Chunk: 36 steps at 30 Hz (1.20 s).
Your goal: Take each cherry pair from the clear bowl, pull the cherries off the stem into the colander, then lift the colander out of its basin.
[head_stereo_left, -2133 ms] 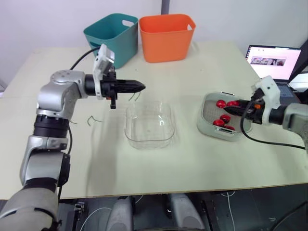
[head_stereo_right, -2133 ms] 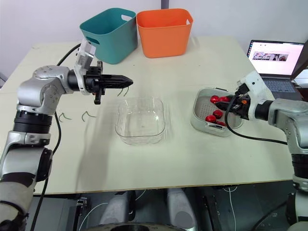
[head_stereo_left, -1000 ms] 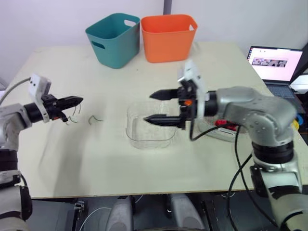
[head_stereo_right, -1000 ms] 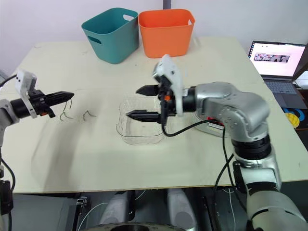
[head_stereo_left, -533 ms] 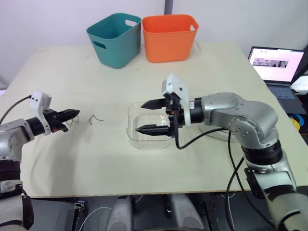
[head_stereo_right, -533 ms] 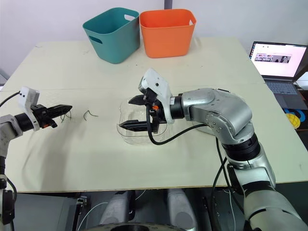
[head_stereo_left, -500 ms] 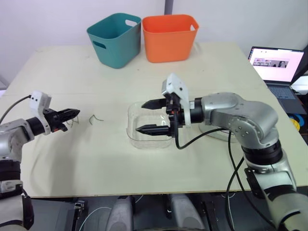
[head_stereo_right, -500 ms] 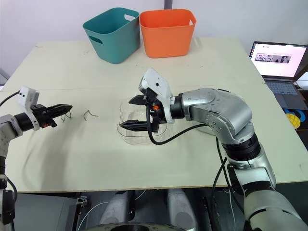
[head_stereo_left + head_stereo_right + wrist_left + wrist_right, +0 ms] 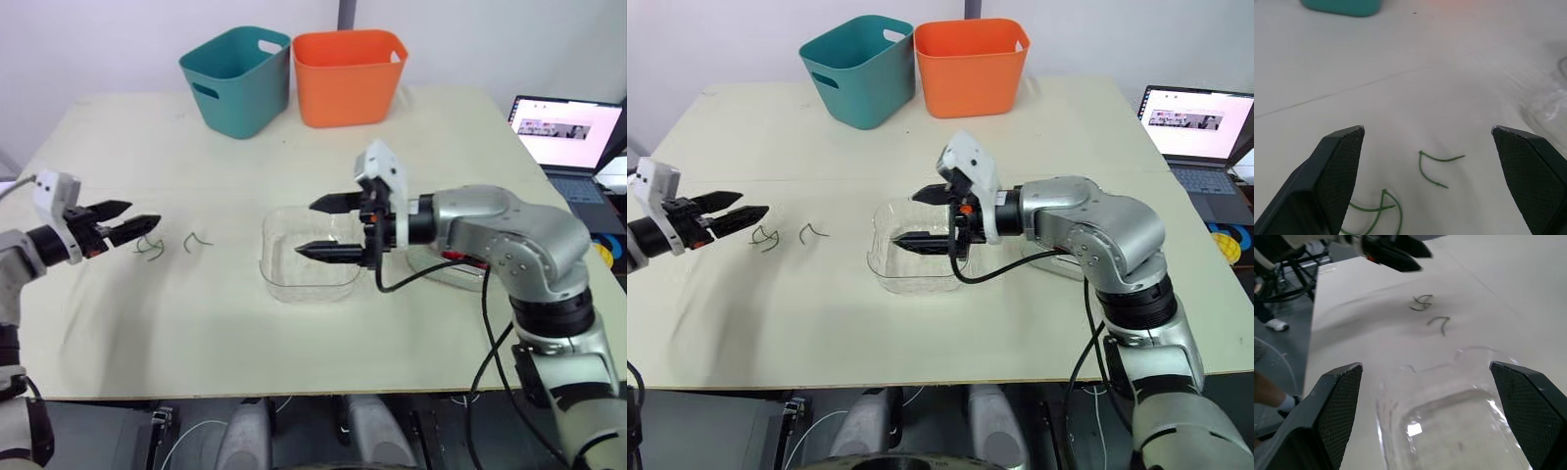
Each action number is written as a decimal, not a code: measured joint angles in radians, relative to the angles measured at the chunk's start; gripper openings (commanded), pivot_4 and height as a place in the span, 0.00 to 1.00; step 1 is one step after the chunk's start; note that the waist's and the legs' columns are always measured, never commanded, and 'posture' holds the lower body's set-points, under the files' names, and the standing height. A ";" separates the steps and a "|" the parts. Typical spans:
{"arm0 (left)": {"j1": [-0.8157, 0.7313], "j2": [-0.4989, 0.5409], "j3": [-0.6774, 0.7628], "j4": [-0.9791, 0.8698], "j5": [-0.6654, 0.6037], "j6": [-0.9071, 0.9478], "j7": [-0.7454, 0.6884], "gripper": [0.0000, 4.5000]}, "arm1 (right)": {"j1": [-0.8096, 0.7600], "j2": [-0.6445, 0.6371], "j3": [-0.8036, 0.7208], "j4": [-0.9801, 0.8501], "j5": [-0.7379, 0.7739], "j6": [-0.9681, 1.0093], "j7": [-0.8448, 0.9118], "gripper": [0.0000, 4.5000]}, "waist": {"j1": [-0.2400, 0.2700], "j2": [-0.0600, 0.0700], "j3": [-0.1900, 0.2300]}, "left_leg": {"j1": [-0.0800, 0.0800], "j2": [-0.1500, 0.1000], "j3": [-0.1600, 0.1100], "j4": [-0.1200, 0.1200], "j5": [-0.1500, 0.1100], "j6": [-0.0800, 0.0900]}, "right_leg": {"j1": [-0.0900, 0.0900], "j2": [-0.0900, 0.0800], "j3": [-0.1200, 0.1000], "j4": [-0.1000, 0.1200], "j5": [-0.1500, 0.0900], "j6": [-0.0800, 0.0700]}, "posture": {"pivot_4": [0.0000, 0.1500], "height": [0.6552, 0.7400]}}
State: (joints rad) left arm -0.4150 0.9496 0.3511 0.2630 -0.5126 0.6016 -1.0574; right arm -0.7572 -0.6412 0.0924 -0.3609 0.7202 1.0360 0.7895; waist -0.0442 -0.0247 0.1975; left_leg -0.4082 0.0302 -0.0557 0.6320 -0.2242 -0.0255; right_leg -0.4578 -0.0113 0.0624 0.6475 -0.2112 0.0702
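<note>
Rounded-square clear plastic bowl set mid-table, right gripper held wide apart and empty over it, left gripper parted, empty, just beside thin curled green stems on the matte tabletop, red cherries glimpsed behind the right arm.

Far side: teal bin, orange bin. Table: plain cream. Stems: green. Clear bowl: colourless, transparent. Left gripper fingers: black, cross-hatched texture.

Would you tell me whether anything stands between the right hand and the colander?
Nothing visible does: the open right hand hovers over the clear bowl; the colander lies to the bowl's right, partly behind that arm.
</note>
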 measured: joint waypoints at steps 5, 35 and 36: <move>0.065 0.071 0.039 -0.182 -0.061 0.063 -0.043 0.99 | 0.077 -0.106 -0.162 0.012 0.028 0.007 0.004 1.00 | 0.000 0.000 0.000 | 0.000 0.000 0.001 -0.001 0.000 0.000 | 0.000 0.000 0.000 0.000 -0.002 -0.003 | 1.00 1.00; -0.079 0.131 -0.142 -0.401 -0.160 0.132 -0.229 0.99 | 0.520 -0.716 -0.476 0.232 -0.070 -0.145 0.359 1.00 | -0.001 0.001 0.000 | 0.003 0.001 0.007 0.000 -0.001 0.000 | 0.000 0.000 0.005 0.000 -0.006 -0.003 | 1.00 1.00; -0.111 0.130 -0.169 -0.433 -0.173 0.138 -0.243 0.99 | 0.509 -0.733 -0.442 0.214 -0.080 -0.163 0.375 1.00 | -0.001 0.001 0.000 | 0.003 0.001 0.007 -0.001 -0.001 0.000 | 0.000 0.001 0.005 -0.001 -0.006 -0.003 | 1.00 1.00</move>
State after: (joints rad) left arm -0.5262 1.0793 0.1819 -0.1702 -0.6853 0.7395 -1.3003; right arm -0.2485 -1.3740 -0.3500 -0.1469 0.6399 0.8734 1.1641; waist -0.0456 -0.0242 0.1978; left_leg -0.4049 0.0308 -0.0482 0.6314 -0.2247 -0.0252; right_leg -0.4577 -0.0108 0.0674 0.6469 -0.2168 0.0670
